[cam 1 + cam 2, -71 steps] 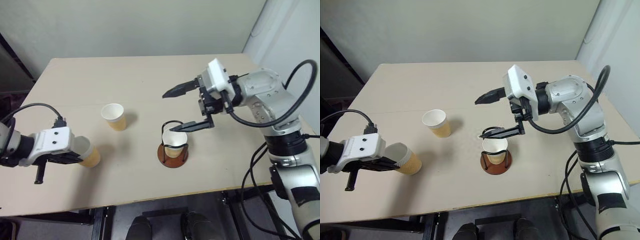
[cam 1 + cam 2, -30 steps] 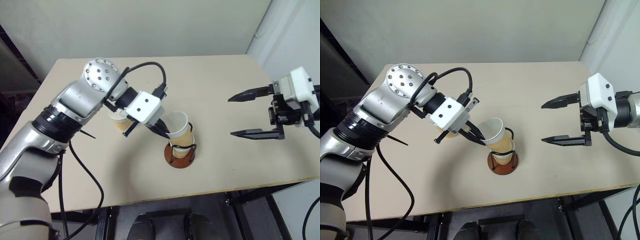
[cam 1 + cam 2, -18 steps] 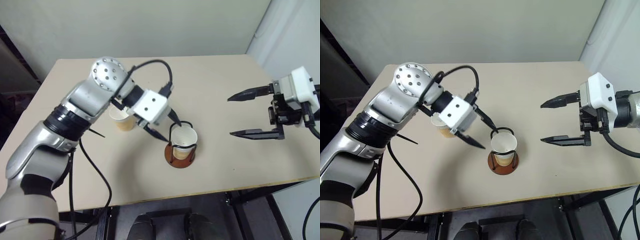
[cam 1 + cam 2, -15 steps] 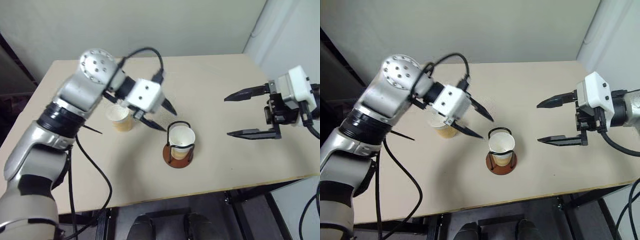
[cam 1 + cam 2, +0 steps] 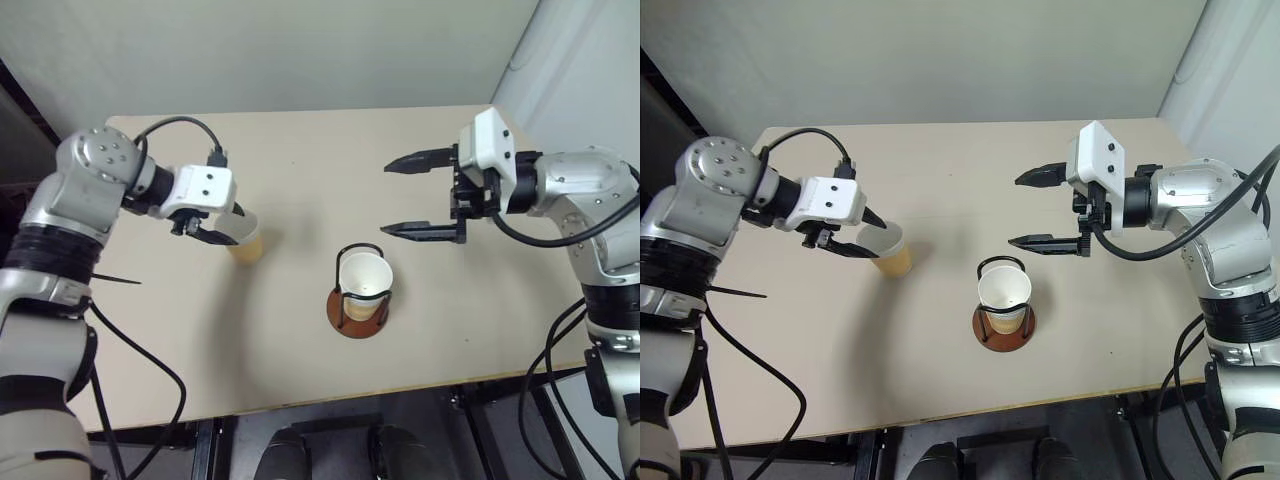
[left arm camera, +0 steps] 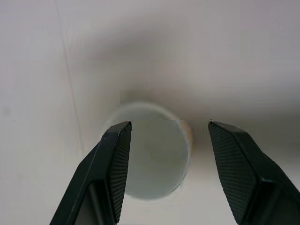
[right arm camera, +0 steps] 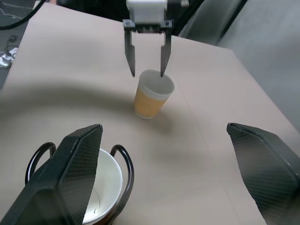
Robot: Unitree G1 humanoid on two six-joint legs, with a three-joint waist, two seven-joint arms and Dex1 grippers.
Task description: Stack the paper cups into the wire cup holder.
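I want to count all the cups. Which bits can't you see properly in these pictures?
- How many paper cups sit nested in the wire cup holder: head views, the top cup hides any below.
- Whether the left claw touches the loose cup: too small.
- That cup's base: head views, hidden behind its own side.

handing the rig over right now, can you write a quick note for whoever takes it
Left gripper: open, at the rim of the last loose paper cup, not closed on it.
Right gripper: open, empty, hovering above the table beyond the wire cup holder.
Holder stands near the middle of the table with nested cups in it.
Done: cups in the holder.
Left: grip the loose cup, carry it to the holder and stack it in.
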